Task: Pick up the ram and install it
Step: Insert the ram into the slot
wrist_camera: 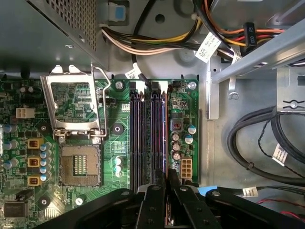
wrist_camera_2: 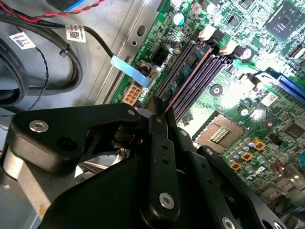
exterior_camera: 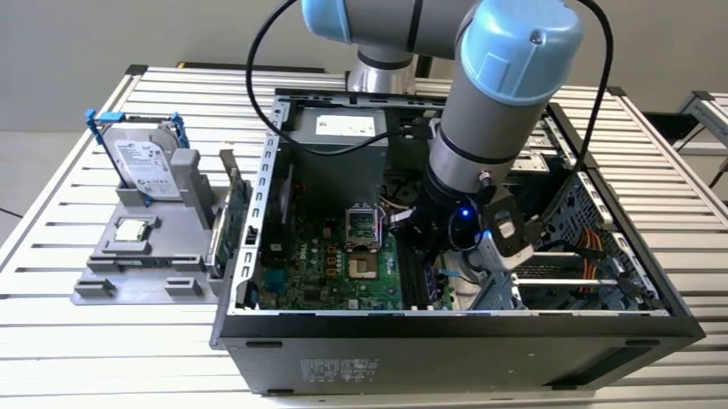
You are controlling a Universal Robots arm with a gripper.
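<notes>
1. Labels: white barcode tags [wrist_camera_2: 76, 33] hung on the black cables in the second wrist view, a pale sticker sat on the power supply [exterior_camera: 344, 125], and another sat on the outer wall of the computer case [exterior_camera: 455, 328] in the exterior view. None of the print could be made out.
2. The hard drive [exterior_camera: 146, 166] also bore a pale label with dark print, likewise unreadable.
3. The ram [wrist_camera_2: 183, 78] appeared edge-on in the second wrist view as a thin dark stick with a coppery edge line. Its label strip could not be seen from that angle.
4. The claw [wrist_camera_2: 159, 112] was clenched near the middle of the ram, with its black fingers pressed close together on the thin board. The first wrist view showed the same narrow pinch [wrist_camera: 166, 174].
5. The ram was inside the case, running parallel to the memory slots [wrist_camera: 143, 138] at the outer side of that bank. Whether it was seated in a slot could not be told.
6. The case lay open-side up and held the green motherboard [exterior_camera: 330, 268], whose processor socket [wrist_camera: 80, 164] was bare and had its metal frame flipped open.
7. At the exterior view's left, a grey holder [exterior_camera: 142, 277] stood on the slatted table. It held the upright hard drive, a small square silver chip [exterior_camera: 135, 228] and a green card [exterior_camera: 234, 217] on edge.
</notes>
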